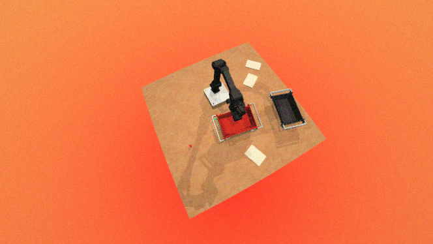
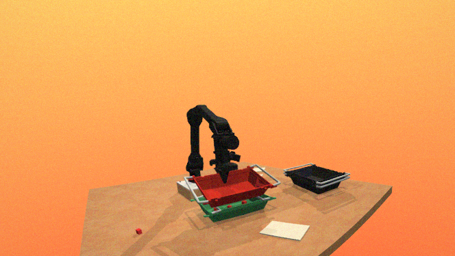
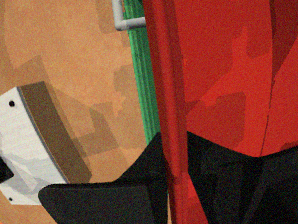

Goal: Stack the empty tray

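Observation:
My gripper (image 2: 224, 178) (image 3: 170, 136) is shut on the back wall of the red tray (image 1: 235, 126) (image 2: 236, 187) (image 3: 220, 63). It holds the tray right over the green tray (image 2: 240, 209) (image 3: 143, 63). The green tray carries small red blocks (image 2: 244, 205) along its front edge. Only a strip of it shows in the top view. Parts of its grey wire bars (image 2: 264, 198) (image 3: 123, 16) show under the red tray. I cannot tell whether the red tray rests on them. The red tray's own bars (image 2: 266, 174) stick out over its ends.
A black tray (image 1: 287, 109) (image 2: 316, 178) stands to the right. Cream cards (image 1: 255, 154) (image 2: 285, 230) (image 1: 250, 79) lie on the table. A loose red block (image 1: 190, 146) (image 2: 138, 231) lies front left. The arm's white base (image 1: 215, 96) (image 3: 20, 156) is behind the trays.

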You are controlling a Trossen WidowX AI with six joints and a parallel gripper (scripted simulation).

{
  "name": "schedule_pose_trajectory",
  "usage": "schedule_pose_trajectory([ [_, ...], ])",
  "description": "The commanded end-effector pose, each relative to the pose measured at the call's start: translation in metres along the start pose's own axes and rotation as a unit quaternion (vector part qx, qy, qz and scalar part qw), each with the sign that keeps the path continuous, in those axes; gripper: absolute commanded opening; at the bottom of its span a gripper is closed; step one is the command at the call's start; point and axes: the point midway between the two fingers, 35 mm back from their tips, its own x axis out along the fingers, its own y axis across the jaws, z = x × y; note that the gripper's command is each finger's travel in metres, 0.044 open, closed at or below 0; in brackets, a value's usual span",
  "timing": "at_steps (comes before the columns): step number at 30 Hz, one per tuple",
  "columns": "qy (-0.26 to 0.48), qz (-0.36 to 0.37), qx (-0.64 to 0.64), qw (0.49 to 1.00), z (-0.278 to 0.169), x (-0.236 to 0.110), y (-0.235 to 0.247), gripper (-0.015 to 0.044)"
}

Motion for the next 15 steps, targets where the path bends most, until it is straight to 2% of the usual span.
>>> schedule_pose_trajectory([
  [1, 0.0, 0.007, 0.002, 1.0, -0.0002, 0.0067, 0.0052, 0.0],
  [15, 0.0, 0.007, 0.002, 1.0, -0.0002, 0.0161, 0.0085, 0.0],
])
